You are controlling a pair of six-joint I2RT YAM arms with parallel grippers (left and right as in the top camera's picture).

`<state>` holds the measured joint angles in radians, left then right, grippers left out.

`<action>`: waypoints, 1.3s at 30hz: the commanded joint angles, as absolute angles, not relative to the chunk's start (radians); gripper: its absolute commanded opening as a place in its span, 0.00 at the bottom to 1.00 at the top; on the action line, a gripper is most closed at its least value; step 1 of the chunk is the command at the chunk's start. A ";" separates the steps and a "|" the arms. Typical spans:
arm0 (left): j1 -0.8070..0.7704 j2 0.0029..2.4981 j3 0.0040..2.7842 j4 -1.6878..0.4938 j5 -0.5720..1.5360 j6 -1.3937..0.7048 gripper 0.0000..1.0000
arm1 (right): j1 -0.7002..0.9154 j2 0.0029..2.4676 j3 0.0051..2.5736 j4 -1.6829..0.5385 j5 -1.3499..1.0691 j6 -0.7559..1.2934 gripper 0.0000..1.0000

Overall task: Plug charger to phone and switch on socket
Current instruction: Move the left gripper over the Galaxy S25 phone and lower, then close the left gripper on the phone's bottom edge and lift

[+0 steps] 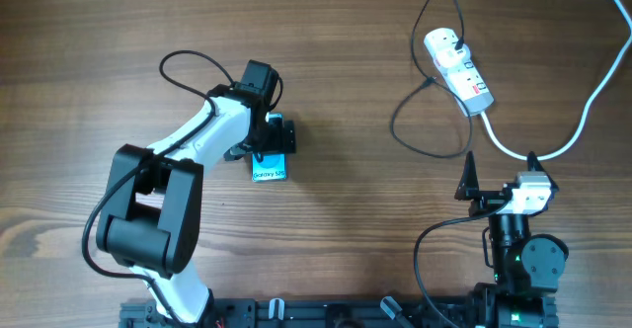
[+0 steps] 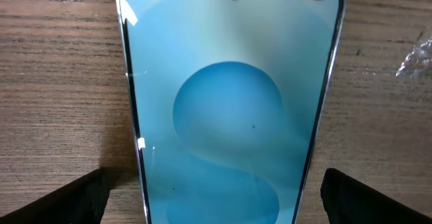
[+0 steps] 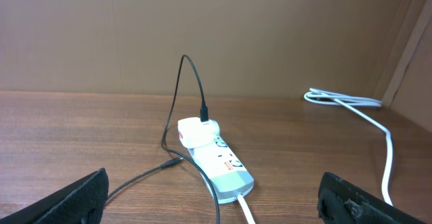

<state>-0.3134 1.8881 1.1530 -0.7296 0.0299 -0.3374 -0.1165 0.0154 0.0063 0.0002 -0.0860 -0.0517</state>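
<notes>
Between the spread fingers [image 2: 74,200] of the left tool [image 1: 275,138] lies the phone [image 2: 229,116], flat on the counter [image 1: 346,51] with its cyan screen up. The tool is released, jaws wide to either side of the handset and gripping nothing. Across the counter the right tool [image 1: 501,173] is held raised near its own base, likewise released and empty, facing the power strip [image 3: 219,160]. The charger [image 1: 395,125] already has its white plug block [image 3: 198,133] seated in the strip's far outlet. Its thin black cable loops out over the wood, and the connector tip [image 1: 432,83] lies loose just beside the strip, well apart from the phone. I judge the task to be at its opening step: nothing is joined to the phone yet, and whether the strip's switch is on I cannot tell. The next move probably calls for the left tool to close on the phone and steady it, while the right reaches forward for the small connector tip, a fine pinch. Counted: two tools, one phone, one charger, one two-outlet power strip, and one thick white cord [image 1: 583,121] trailing from it.
</notes>
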 commanded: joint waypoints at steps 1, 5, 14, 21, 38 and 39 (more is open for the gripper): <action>-0.321 1.917 1.128 -0.714 0.033 -0.377 1.00 | -0.111 0.004 0.005 0.006 -0.098 -0.060 1.00; -0.324 1.917 1.084 -0.683 0.033 -0.427 0.95 | -0.111 0.004 0.005 0.006 -0.098 -0.060 0.99; -0.324 1.917 1.058 -0.654 0.031 -0.394 0.81 | -0.111 0.004 0.005 0.006 -0.098 -0.060 1.00; -0.324 1.917 1.058 -0.651 0.028 -0.376 0.69 | -0.111 0.004 0.005 0.006 -0.097 -0.060 1.00; -0.323 1.917 1.058 -0.638 0.020 -0.373 1.00 | -0.111 0.004 0.005 0.006 -0.098 -0.060 1.00; -0.324 1.917 1.058 -0.636 0.013 -0.372 1.00 | -0.111 0.004 0.005 0.006 -0.098 -0.060 1.00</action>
